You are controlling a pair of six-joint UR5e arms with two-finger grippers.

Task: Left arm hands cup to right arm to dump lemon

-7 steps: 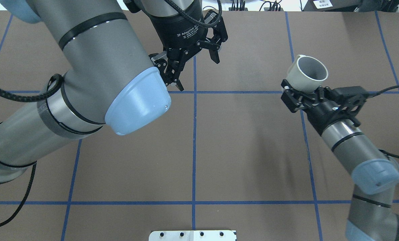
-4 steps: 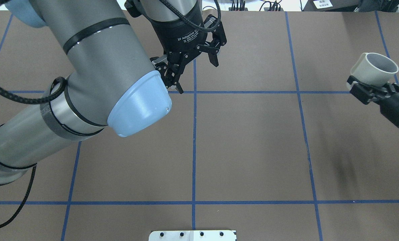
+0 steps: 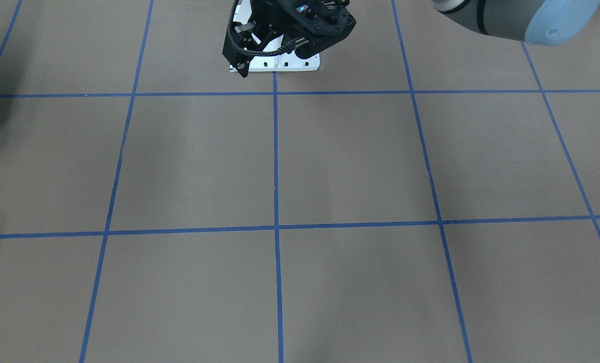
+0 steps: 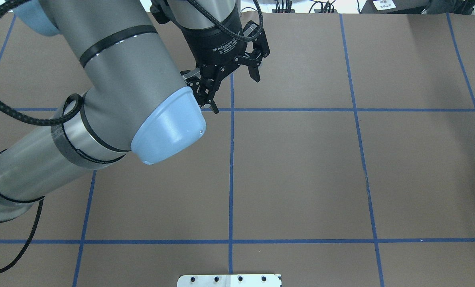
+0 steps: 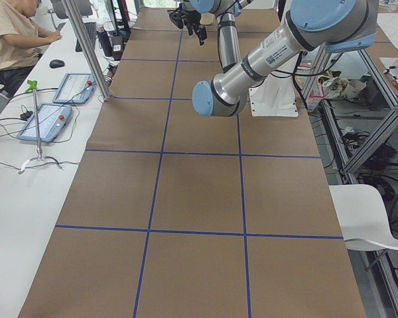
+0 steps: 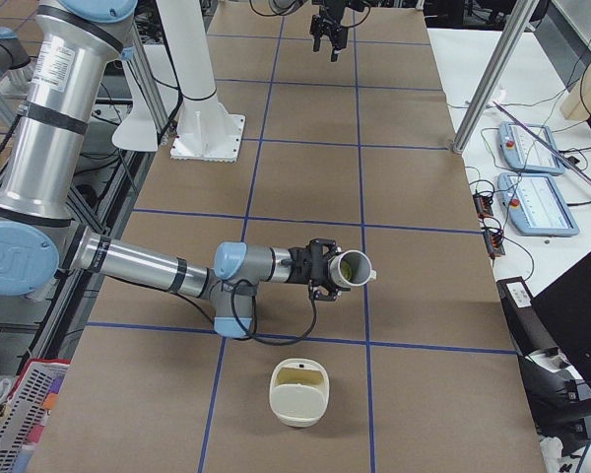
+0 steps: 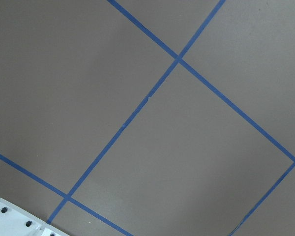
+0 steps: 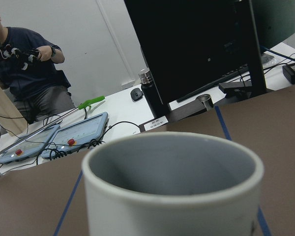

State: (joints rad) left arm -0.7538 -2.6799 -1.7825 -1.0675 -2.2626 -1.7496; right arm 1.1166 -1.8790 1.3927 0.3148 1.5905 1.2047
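The plain white cylindrical mug lies tipped on its side at the right claw, raised off the brown, blue-taped surface. The small yellowish-green lemon piece shows in its mouth (whether that claw pinches the mug, I cannot tell). A cream rounded container sits on the surface nearby. The left claw hangs spread and empty, well apart.

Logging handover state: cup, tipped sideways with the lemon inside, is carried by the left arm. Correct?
No: the right arm carries it. Exterior right view shows the cup at the right gripper, tipped sideways, lemon inside. Overhead, the left gripper is open and empty.
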